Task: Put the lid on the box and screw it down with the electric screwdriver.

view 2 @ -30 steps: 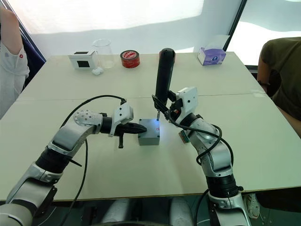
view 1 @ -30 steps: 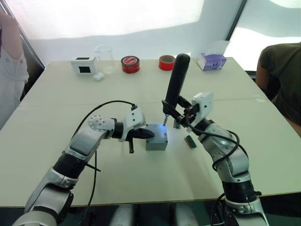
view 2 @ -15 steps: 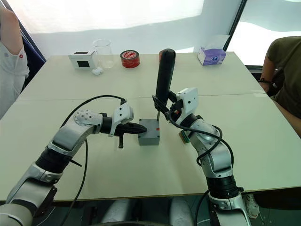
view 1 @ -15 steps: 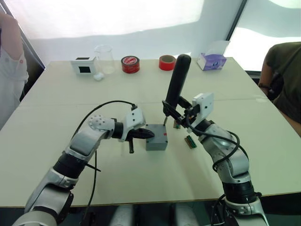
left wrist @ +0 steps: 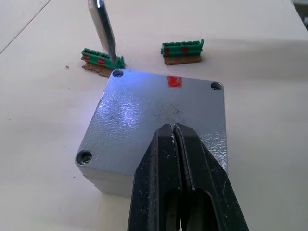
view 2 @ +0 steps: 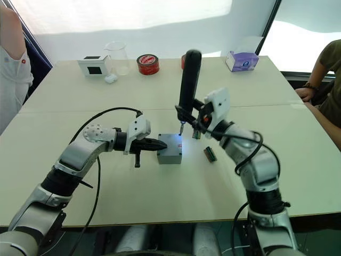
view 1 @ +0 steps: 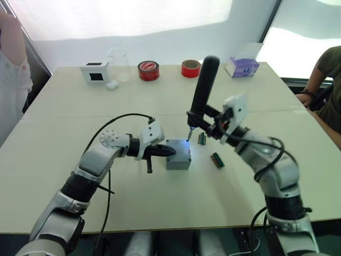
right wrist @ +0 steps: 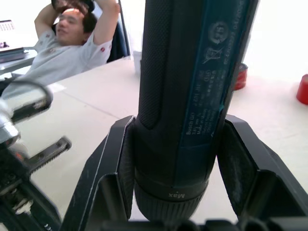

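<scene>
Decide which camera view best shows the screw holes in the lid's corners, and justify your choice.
The left wrist view: it looks close down on the lid, with three corner holes plain and the screwdriver bit at one. The two eye views show the lid as a small grey square, holes too small to tell.

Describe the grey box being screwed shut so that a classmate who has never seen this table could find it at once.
Look at the middle of the pale table, between the two robot arms. The box sits there under its lid, with the left gripper resting shut on top. Unlike the white cube at the far edge, it is grey, with corner screw holes and a small red mark.
</scene>
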Controlling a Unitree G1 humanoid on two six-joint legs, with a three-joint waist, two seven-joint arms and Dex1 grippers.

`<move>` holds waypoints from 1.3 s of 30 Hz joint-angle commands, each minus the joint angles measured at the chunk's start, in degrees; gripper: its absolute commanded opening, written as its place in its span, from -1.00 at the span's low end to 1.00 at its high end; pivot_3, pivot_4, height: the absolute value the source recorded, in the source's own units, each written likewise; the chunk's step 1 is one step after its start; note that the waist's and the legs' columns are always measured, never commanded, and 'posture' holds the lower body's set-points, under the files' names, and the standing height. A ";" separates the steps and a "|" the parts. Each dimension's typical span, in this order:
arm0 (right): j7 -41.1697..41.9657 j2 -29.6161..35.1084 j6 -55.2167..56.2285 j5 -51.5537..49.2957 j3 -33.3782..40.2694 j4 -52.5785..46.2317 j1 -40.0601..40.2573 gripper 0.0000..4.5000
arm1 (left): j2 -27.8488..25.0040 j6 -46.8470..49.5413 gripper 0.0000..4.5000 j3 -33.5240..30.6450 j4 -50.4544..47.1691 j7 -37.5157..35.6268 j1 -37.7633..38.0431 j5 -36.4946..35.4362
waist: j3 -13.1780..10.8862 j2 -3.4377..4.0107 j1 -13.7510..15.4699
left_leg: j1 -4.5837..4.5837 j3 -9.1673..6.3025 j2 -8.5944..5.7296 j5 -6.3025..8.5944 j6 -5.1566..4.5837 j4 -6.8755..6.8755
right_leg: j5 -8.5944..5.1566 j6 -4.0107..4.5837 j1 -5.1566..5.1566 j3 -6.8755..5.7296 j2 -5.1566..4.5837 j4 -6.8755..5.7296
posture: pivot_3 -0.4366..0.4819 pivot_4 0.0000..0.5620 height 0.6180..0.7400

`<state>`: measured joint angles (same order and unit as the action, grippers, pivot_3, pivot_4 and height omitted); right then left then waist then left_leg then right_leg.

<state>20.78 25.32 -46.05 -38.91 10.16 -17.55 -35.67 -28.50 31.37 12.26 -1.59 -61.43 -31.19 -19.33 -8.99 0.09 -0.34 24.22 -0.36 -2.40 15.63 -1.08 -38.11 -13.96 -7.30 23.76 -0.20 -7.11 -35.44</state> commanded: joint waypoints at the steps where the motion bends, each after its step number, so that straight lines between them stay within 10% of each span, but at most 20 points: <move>1: -6.32 3.81 -10.17 -12.36 11.68 -1.07 -10.07 -0.18 | -0.28 4.24 -1.00 -6.65 -2.70 0.05 0.34 -7.00 | -0.04 -0.04 0.10 | 0.36 -0.01 0.00 -0.05 0.07 -0.03 | 0.04 -0.06 0.40 -0.01 0.05 -0.12 | -0.05 -0.47 1.00; 7: -7.88 21.61 -41.11 -16.60 12.85 17.20 -22.76 -0.18 | -8.18 11.68 -1.00 -11.69 -13.51 -3.79 2.82 -15.27 | -0.35 -0.03 -0.47 | 0.63 0.06 0.14 -0.38 0.61 0.22 | -0.01 0.04 0.69 -0.10 0.32 0.07 | -0.05 -0.47 1.00; 13: -0.55 36.65 -46.45 -19.41 -0.10 24.53 -9.47 -0.18 | -13.36 13.22 -1.00 -8.42 -23.91 -4.96 6.74 -17.07 | -0.46 -0.07 -0.01 | 0.66 0.18 0.07 0.02 -0.09 0.08 | -0.07 0.14 0.51 -0.10 0.25 0.28 | -0.05 -0.47 1.00; 30: 9.07 33.45 -43.06 -4.18 -15.36 36.46 -10.45 -0.18 | -15.46 11.54 -1.00 -5.68 -26.36 -1.21 9.84 -15.65 | -0.94 0.34 -0.15 | 0.63 0.33 0.13 0.01 -0.10 -0.12 | 0.06 -0.12 0.52 -0.03 0.44 0.11 | -0.05 -0.47 1.00; 37: 13.11 32.98 -39.58 1.20 -17.60 36.04 -10.25 0.97 | -16.44 11.84 -1.00 -7.29 -24.80 -0.26 10.09 -16.30 | -0.89 0.24 -0.25 | 0.61 0.29 0.13 0.01 -0.10 -0.14 | 0.07 -0.14 0.46 -0.04 0.46 0.11 | -0.05 -0.47 1.00; 39: 13.68 32.93 -38.04 2.59 -17.57 35.36 -10.15 0.99 | -16.86 11.76 -1.00 -8.05 -23.91 0.06 10.11 -16.25 | -0.89 0.23 -0.23 | 0.61 0.28 0.13 0.01 -0.10 -0.17 | 0.07 -0.15 0.44 -0.05 0.46 0.11 | -0.05 -0.47 1.00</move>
<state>34.26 58.03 -85.89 -38.89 -7.21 18.81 -45.51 -44.58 43.47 6.71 -25.62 -61.70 -21.00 -35.07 -9.88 0.33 -0.56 24.83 -0.10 -2.28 15.64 -1.17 -38.29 -13.89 -7.45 24.19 -0.25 -6.66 -35.33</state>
